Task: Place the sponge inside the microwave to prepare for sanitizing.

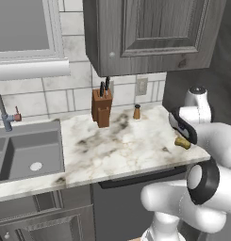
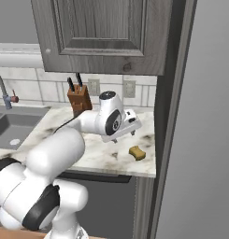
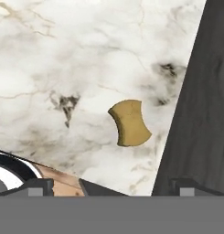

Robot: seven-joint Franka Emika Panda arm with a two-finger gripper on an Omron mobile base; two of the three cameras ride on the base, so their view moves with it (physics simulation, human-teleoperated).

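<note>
Evidently light, soft small yellow-brown sponge, flat on marbled white bench near right edge; pinch narrow waist; claw spread empty above.

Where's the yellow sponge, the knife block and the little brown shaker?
sponge [image 3: 130, 122]: hand view, middle of its top face.
knife block [image 1: 102, 109]: left base view, front of the wooden body.
shaker [image 1: 136, 112]: left base view, middle of the bottle.

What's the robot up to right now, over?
Gripper open, empty, above counter. Sponge lies flat near counter's edge, untouched. Nothing between them.
</note>
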